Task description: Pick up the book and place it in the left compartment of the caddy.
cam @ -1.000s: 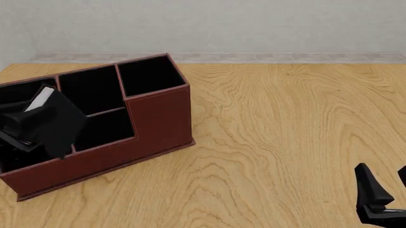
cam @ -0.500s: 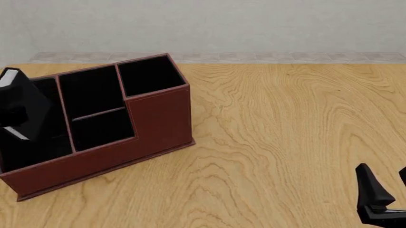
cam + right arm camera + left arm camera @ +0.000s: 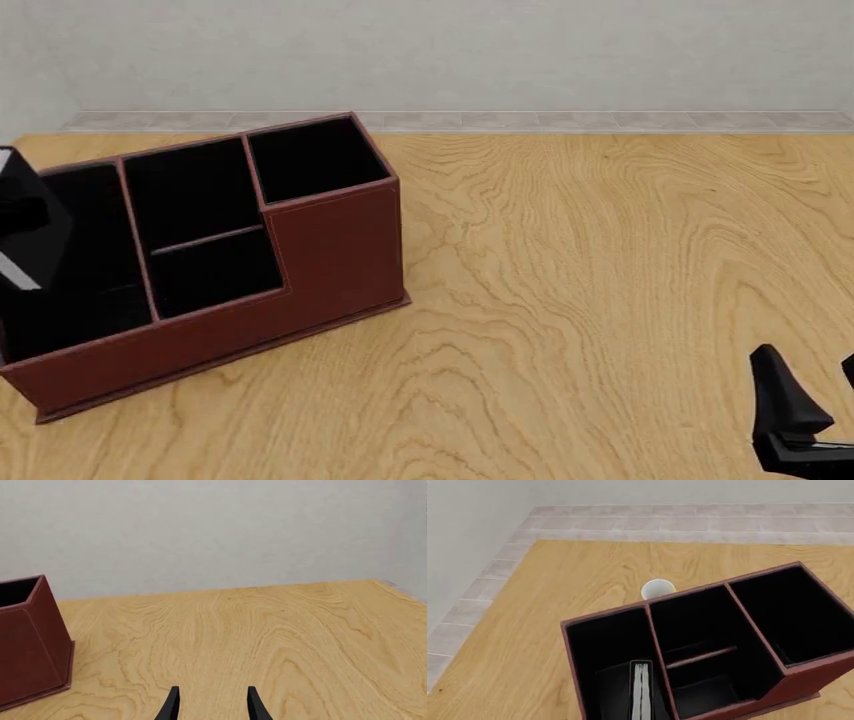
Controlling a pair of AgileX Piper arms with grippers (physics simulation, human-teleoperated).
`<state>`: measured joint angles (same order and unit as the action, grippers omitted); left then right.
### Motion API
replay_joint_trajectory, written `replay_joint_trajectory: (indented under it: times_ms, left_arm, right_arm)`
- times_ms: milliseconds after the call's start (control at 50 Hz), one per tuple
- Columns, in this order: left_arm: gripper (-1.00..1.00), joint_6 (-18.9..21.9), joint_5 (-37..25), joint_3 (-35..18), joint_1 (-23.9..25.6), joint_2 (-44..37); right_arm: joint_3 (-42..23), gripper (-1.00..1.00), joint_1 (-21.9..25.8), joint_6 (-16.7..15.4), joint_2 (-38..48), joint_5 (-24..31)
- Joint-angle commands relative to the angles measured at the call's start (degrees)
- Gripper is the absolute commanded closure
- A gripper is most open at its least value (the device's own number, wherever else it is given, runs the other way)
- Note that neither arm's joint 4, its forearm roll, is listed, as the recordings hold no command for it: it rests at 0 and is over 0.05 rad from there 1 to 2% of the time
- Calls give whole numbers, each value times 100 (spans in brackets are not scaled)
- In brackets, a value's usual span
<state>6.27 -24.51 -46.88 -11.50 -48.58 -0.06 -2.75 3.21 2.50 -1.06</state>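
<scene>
A: Nearest the camera in the front view, the right claw (image 3: 814,415) sits at the bottom right corner, cut off by the frame edge. Only one dark finger shows whole there.

B: The right wrist view settles it: two finger tips apart with bare desk (image 3: 267,640) between them, so that claw is spread and holding nothing.

A: Next out, the caddy (image 3: 334,250), reddish-brown with a black inside, standing on the desk at an angle, its low stepped front toward us.

B: And the left claw (image 3: 24,232)?

A: Holding the book, the black block at the left edge of the front view, over the caddy's left end and mostly out of frame. The claw is closed on the book.

B: The book (image 3: 640,692): the left wrist view looks down into the caddy, and there it is held over the left compartment (image 3: 607,645), the wide undivided section.

A: Held on edge, white page edges facing up at the camera, black covers either side. Its long axis runs front to back over the compartment, just beside the divider to the middle section. Its near end is cut off by the frame.

B: In the front view the book shows black with white page edges; that compartment is all black and partly behind the book.

A: Farthest off, a small white round thing (image 3: 658,588) peeks up from behind the caddy's back wall, half hidden. Can't say what it is.
</scene>
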Motion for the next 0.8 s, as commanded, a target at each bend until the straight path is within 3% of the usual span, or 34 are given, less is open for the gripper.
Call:
replay_joint_trajectory:
  times_ms: [20, 420, 800]
  left_arm:
    - [100, 167, 279, -7, -319, -372]
    - [100, 298, 931, 365, -360, -809]
    - [100, 260, 1165, 426, -316, -1134]
  right_arm:
    - [1, -100, -10, 4, 4, -8]
    - [1, -100, -1, 3, 17, -3]
    - [2, -100, -14, 52, 34, -40]
